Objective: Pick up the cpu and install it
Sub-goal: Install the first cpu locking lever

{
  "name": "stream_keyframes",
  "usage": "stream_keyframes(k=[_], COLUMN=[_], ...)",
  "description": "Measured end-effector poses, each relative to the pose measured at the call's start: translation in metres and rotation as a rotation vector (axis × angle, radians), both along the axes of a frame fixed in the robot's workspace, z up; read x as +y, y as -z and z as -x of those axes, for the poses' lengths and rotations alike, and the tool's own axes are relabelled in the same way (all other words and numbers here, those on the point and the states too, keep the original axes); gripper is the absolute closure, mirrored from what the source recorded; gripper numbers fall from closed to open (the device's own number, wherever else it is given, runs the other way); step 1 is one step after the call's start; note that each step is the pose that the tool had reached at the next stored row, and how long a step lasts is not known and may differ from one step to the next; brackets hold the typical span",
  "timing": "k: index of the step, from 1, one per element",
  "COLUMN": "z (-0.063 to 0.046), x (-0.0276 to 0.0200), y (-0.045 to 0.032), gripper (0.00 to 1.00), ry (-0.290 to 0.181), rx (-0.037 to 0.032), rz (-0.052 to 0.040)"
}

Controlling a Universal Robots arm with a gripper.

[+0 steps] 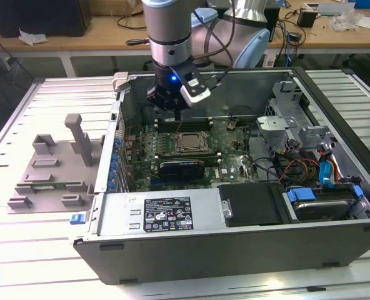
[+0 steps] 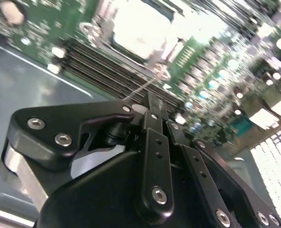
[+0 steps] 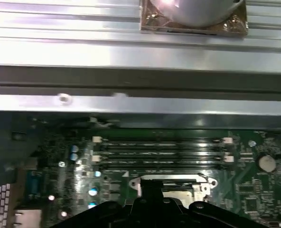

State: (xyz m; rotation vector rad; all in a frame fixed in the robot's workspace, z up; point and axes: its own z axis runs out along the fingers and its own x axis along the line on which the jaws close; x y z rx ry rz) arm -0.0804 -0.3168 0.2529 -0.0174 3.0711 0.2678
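- The cpu point(image 1: 186, 142) is sitting flat in the metal-framed socket point(image 1: 186, 132) in the middle of the motherboard point(image 1: 232, 159), inside the open computer case point(image 1: 235, 253). In the second wrist view the cpu point(image 2: 140, 26) is a bright, washed-out square.
- The gripper point(image 1: 170, 112) hangs on the arm point(image 1: 167, 28) inside the case, over the row of memory slots point(image 1: 172, 123) just beside the socket on its far side. It isn't touching the cpu as far as I can see.
- The jaws look pinched together at the tip in the second wrist view (gripper point(image 2: 152, 102)), with nothing visible between them.
- In the first wrist view the gripper point(image 3: 152, 183) covers part of the socket, with the long memory slots point(image 3: 164, 152) just past it.
- A grey tray point(image 1: 47, 169) with upright blocks lies on the slatted desk point(image 1: 22, 250), outside the case on the exterior view's left.
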Motion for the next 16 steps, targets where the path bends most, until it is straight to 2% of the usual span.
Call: stream_keyframes(k=[2,5,8,14,16], z=[-0.010,-0.010,-0.010,-0.007,-0.007], x=[-0.0012,-0.0011,0.0024,0.0102,0.0113], y=[-0.0001,0.0000,0.0019,0.0049,0.0067], gripper=[0.89,0.89,0.89,0.89,0.89], ry=[0.000,0.000,0.000,0.000,0.000], rx=[0.0004,-0.0003,-0.0087,-0.0110,-0.0130], rz=[0.0001,0.0000,-0.0001,-0.0026,-0.0029])
